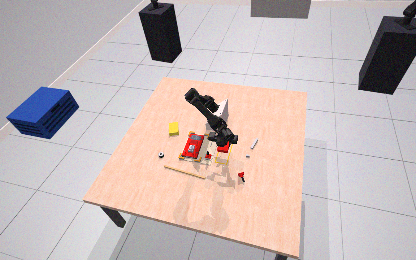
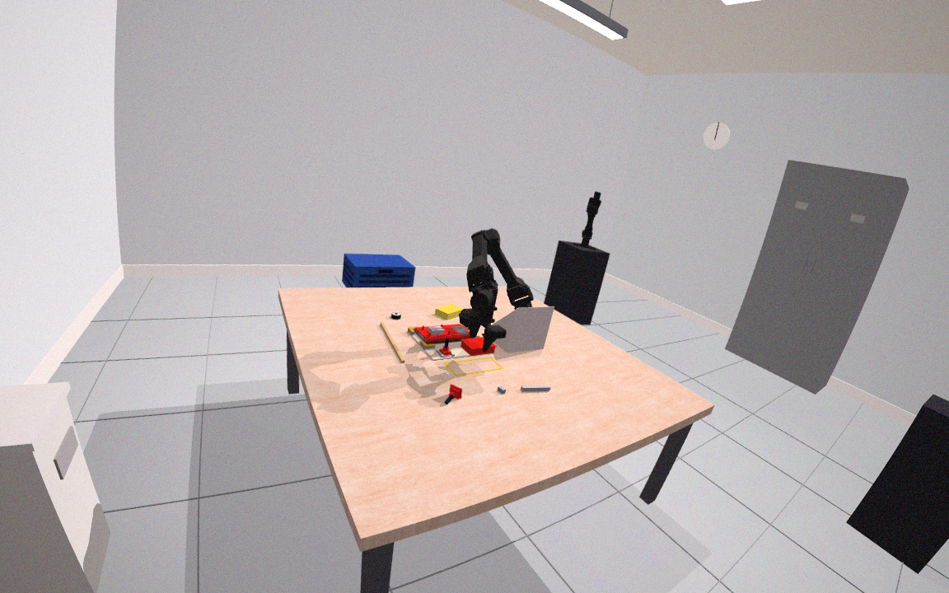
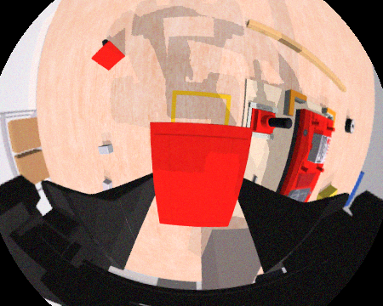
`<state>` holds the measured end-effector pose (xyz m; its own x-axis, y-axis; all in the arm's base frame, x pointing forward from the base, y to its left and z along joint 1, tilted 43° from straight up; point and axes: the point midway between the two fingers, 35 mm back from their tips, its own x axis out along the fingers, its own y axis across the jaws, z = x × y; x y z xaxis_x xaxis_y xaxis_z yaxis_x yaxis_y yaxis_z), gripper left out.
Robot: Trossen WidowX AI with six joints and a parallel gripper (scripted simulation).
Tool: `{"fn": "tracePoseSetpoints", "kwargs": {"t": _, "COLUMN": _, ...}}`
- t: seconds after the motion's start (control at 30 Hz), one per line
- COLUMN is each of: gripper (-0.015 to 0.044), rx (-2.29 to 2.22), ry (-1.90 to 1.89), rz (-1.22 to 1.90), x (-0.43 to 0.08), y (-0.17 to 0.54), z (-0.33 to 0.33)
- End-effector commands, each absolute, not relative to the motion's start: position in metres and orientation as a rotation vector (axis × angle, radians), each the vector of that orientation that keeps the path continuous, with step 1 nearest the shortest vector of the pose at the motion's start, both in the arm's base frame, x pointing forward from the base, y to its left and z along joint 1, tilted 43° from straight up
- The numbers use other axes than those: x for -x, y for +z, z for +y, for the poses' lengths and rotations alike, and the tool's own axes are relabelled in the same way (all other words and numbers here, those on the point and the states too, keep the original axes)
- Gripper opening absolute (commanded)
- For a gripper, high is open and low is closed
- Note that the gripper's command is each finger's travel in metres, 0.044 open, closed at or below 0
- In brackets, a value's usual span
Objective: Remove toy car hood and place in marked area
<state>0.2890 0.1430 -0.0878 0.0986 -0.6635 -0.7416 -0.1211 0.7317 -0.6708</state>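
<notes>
Main risk: lowering too soon lands the hood point(image 1: 223, 147) point(image 2: 477, 346) point(image 3: 200, 178), pinched in the gripper's point(image 1: 223, 144) point(image 2: 481, 340) point(image 3: 199, 193) fingers above the table point(image 1: 267, 200) point(image 2: 537, 442) point(image 3: 72, 98), across the yellow outline point(image 1: 221, 163) point(image 2: 493, 359) point(image 3: 200, 94); lesser, releasing high lets it drop and tilt.

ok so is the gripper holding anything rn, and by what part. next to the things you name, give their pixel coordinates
The red hood point(image 1: 223, 148) point(image 2: 474, 346) point(image 3: 202, 174), pinched by its two opposite side edges between the gripper's point(image 1: 223, 144) point(image 2: 479, 340) point(image 3: 198, 200) fingers.

Red is shown on the toy car point(image 1: 189, 153) point(image 2: 427, 336) point(image 3: 294, 167) and hood point(image 1: 222, 149) point(image 2: 476, 346) point(image 3: 200, 178); yellow is seen on the marked outline point(image 1: 221, 163) point(image 2: 483, 371) point(image 3: 202, 94).
</notes>
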Motion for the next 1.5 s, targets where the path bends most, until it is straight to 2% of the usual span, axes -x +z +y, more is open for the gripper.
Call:
{"fn": "tracePoseSetpoints", "kwargs": {"t": 0.0, "gripper": 0.0000, "rx": 0.694, "ry": -0.449, "rz": 1.439, "x": -0.290, "y": -0.090, "z": 0.141}}
{"fn": "tracePoseSetpoints", "kwargs": {"t": 1.47, "gripper": 0.0000, "rx": 0.695, "ry": -0.451, "rz": 1.438, "x": -0.292, "y": -0.110, "z": 0.121}}
